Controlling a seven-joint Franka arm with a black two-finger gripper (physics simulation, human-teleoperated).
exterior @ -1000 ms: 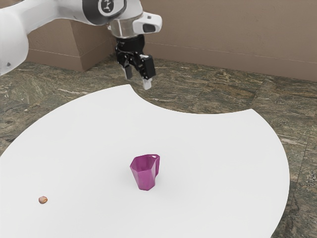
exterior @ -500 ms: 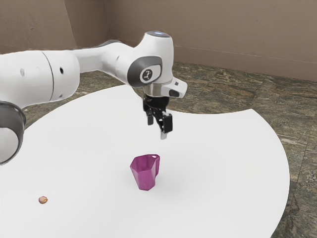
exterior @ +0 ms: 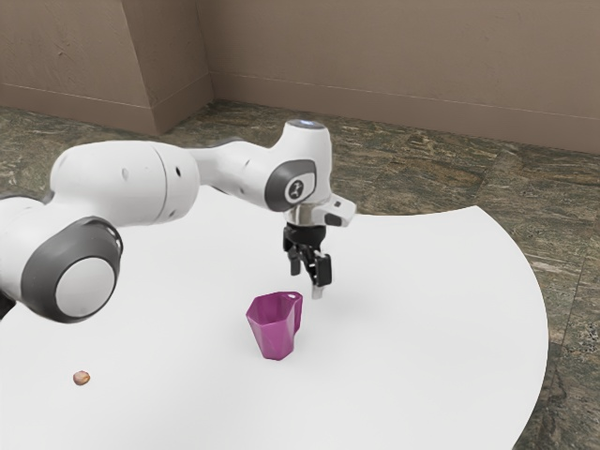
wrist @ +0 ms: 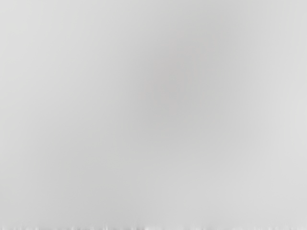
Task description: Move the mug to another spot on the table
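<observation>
A magenta faceted mug (exterior: 274,326) stands upright on the round white table (exterior: 422,309), its handle turned toward the far right of the exterior view. My gripper (exterior: 307,281) hangs just above and a little behind the mug's handle side, pointing down. Its black fingers stand apart with nothing between them, so it is open. One fingertip (exterior: 319,292) reaches down to about the level of the mug's rim, close to the handle; whether it touches I cannot tell. In the wrist view I see bare white table (wrist: 153,115) with a faint grey shadow.
A small brownish crumb (exterior: 82,378) lies near the table's front edge on the exterior view's left. The table has a notch cut into its far side (exterior: 375,211). Stone floor and brown walls surround it.
My arm has swung down and forward from high above the table's far edge. The gripper has dropped to just above the mug's rim. The mug has stayed where it was.
</observation>
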